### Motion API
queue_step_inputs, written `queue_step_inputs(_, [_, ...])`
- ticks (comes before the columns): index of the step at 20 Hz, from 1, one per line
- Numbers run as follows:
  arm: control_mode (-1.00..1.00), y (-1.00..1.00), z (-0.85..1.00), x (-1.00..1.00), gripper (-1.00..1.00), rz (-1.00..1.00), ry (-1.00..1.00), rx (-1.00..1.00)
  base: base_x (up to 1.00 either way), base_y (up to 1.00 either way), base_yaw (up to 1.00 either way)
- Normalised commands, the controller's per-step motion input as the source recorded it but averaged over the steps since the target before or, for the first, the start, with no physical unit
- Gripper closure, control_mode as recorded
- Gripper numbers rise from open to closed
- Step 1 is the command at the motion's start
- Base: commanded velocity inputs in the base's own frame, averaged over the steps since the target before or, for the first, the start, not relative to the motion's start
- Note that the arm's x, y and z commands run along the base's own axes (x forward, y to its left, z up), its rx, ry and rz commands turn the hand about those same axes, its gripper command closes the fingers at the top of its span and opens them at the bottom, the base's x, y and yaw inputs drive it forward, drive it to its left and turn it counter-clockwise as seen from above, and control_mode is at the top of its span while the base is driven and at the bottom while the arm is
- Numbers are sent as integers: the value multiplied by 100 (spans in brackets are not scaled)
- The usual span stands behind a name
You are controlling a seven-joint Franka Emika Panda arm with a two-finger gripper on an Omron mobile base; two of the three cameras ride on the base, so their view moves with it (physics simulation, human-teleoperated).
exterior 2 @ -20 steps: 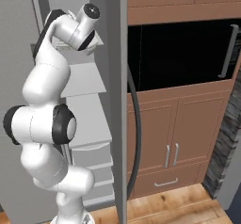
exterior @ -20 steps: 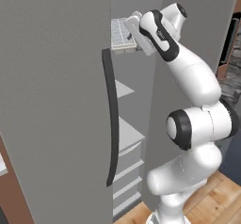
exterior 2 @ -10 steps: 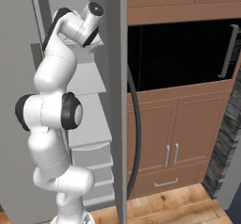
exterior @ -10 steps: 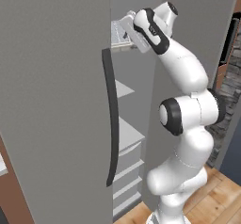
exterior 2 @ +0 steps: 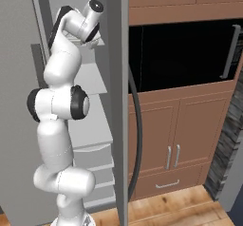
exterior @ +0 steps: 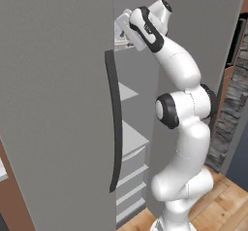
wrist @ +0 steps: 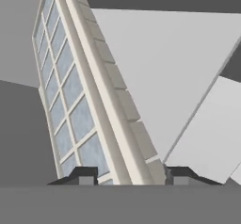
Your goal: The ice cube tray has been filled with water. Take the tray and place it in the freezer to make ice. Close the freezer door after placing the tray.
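Observation:
The ice cube tray (wrist: pixel 70 91), off-white with pale blue-grey cells, runs up and away from my gripper (wrist: pixel 127 175) in the hand view. Its thick rim (wrist: pixel 110 100) sits between the two dark fingertips (wrist: pixel 84 175), which are shut on it. In the left base view the arm reaches high into the open freezer (exterior: pixel 58 104), and the tray (exterior: pixel 119 33) shows at the top shelf just left of the hand. White shelf surfaces (wrist: pixel 179 68) lie behind the tray.
The freezer's grey left door carries a dark bar handle (exterior: pixel 115 123). Its open door (exterior 2: pixel 117 101) stands edge-on right of the arm, with a dark handle (exterior 2: pixel 136 139). Lower white shelves (exterior: pixel 130 137) and drawers lie below. Brown cabinets (exterior 2: pixel 190 135) and a dark oven opening (exterior 2: pixel 180 54) stand to the right.
The arm has stretched up and deeper into the freezer, carrying the tray toward the top shelf. The fingers have stayed closed on the tray's rim.

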Motion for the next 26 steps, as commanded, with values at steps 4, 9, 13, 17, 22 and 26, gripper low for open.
queue_step_inputs(4, [-100, 11, 0, 53, 100, 0, 2, -1, 0, 0, 0])
queue_step_inputs(9, [-100, 14, 0, 42, -100, 0, 3, -2, 0, 0, 0])
queue_step_inputs(13, [-100, -3, 0, 6, -100, 0, 1, -2, 0, 0, 0])
queue_step_inputs(17, [-100, -46, 0, -16, -100, 0, 0, 0, 0, 0, 0])
queue_step_inputs(22, [-100, -51, 0, -56, -100, 0, -5, -1, 0, 0, 0])
queue_step_inputs(26, [-100, -29, -31, -100, -100, 0, -24, -5, 0, 0, 0])
